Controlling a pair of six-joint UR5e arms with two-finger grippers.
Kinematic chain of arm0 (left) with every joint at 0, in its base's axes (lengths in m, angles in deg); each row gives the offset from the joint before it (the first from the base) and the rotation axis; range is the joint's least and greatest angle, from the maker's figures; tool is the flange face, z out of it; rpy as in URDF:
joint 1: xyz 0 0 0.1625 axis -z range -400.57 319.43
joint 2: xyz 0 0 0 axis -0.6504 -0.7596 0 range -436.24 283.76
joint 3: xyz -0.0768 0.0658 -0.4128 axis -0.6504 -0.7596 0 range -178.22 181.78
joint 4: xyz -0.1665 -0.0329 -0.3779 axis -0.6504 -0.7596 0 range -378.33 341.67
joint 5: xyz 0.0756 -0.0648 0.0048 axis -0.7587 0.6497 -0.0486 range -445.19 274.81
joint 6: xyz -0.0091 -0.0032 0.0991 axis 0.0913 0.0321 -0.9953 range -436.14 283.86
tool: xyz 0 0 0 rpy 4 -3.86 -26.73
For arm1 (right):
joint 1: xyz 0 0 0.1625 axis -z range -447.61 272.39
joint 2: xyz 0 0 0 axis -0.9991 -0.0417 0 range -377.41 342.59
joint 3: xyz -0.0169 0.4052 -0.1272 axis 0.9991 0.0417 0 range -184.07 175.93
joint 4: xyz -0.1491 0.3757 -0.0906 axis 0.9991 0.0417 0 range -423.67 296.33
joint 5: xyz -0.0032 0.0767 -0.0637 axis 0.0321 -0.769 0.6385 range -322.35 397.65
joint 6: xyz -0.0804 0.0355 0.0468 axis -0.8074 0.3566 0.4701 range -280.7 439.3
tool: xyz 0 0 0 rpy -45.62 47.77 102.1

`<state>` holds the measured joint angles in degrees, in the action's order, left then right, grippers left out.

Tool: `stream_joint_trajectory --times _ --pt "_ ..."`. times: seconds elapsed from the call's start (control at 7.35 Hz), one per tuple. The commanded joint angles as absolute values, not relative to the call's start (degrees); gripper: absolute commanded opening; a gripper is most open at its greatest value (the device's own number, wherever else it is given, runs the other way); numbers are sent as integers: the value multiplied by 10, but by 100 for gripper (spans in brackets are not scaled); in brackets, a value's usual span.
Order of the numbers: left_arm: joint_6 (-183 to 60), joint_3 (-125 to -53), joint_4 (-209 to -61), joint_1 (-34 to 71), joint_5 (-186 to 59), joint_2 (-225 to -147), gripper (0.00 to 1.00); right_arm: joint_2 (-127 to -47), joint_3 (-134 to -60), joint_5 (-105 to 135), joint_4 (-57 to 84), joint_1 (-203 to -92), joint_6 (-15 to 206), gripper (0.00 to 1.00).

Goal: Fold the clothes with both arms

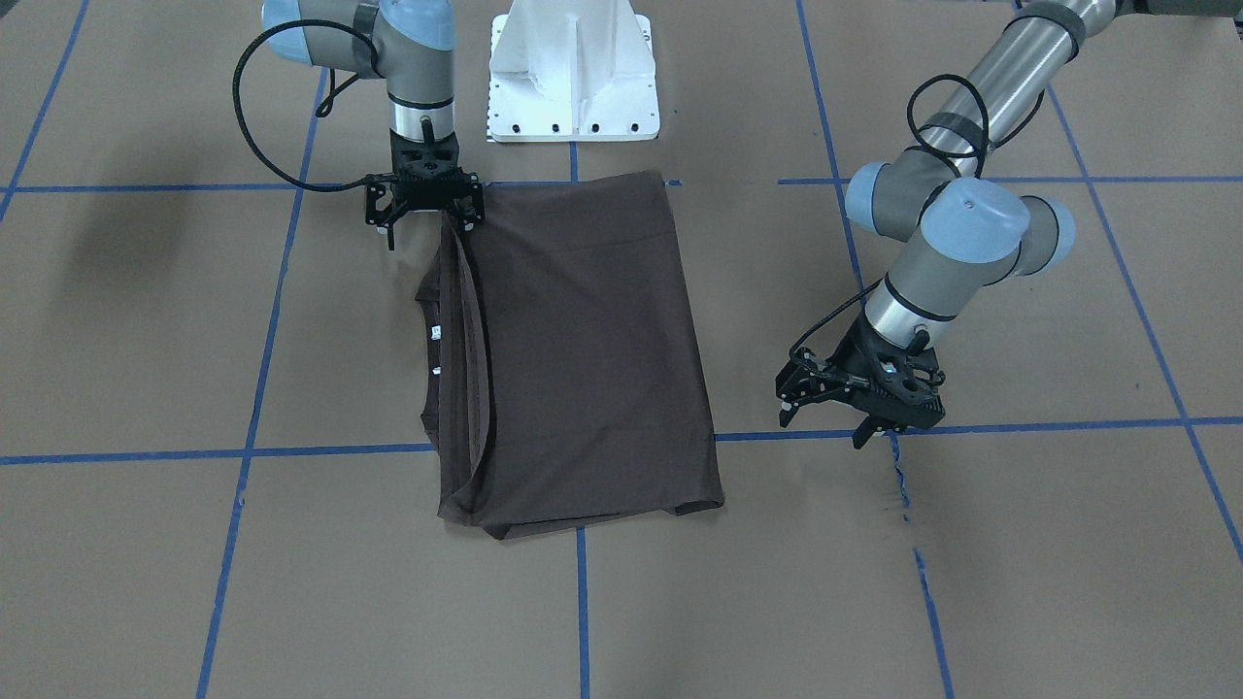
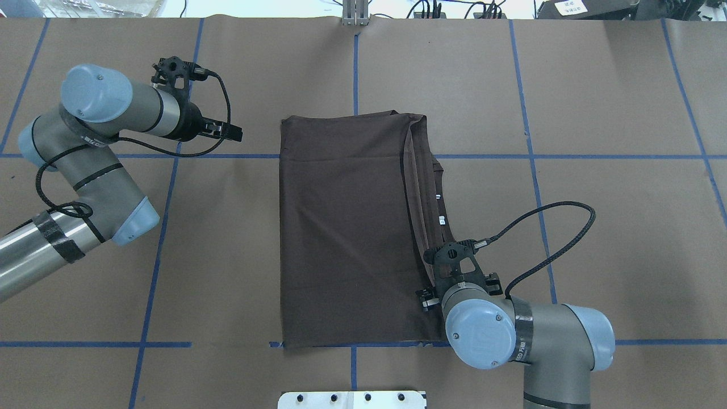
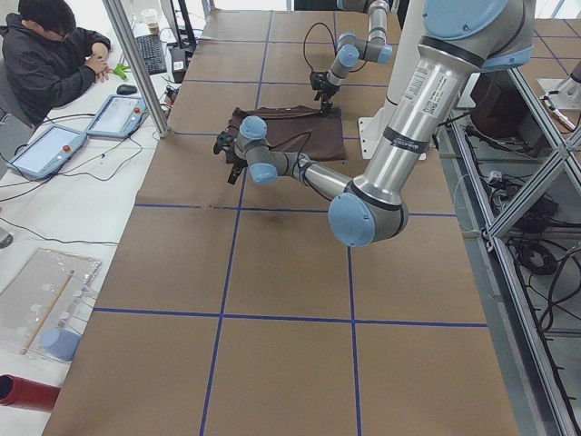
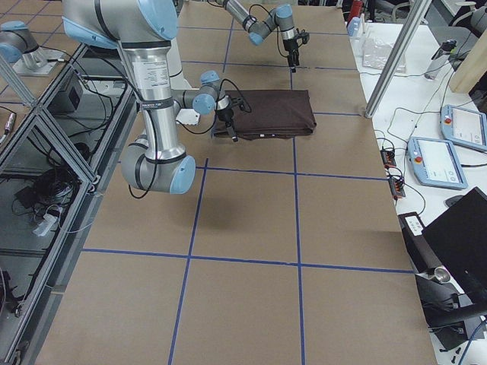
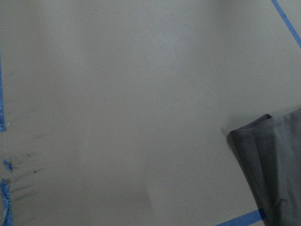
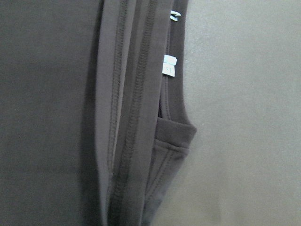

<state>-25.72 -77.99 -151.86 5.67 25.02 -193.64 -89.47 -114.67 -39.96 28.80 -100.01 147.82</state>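
Observation:
The dark brown T-shirt (image 1: 583,349) lies folded into a tall rectangle on the brown table, also in the overhead view (image 2: 346,227). Its layered hems, collar and white neck tags (image 1: 436,332) lie along the edge on the right arm's side and fill the right wrist view (image 6: 169,65). My right gripper (image 1: 427,228) is open and empty, just over the shirt's corner nearest the robot base. My left gripper (image 1: 825,422) is open and empty, off the shirt's other side over bare table. The left wrist view shows only a shirt corner (image 5: 273,169).
The white pedestal base (image 1: 573,78) stands behind the shirt. Blue tape lines (image 1: 243,451) grid the brown paper. An operator (image 3: 54,54) sits with tablets (image 3: 118,113) beyond the table's far side. Metal frame rails (image 3: 508,182) run behind the robot.

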Motion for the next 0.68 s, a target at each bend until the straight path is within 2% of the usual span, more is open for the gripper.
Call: stream_joint_trajectory --times 0.0,0.27,0.54 --pt "-246 -781 -1520 53 250 -1937 100 -900 -1151 -429 322 -1031 1457 100" --pt "-211 -790 -1520 42 249 -1940 100 -902 -1162 -441 305 -1046 1465 100" --pt "-115 -854 -1517 -7 241 -1930 100 -945 -1177 -479 131 -1056 1528 100"
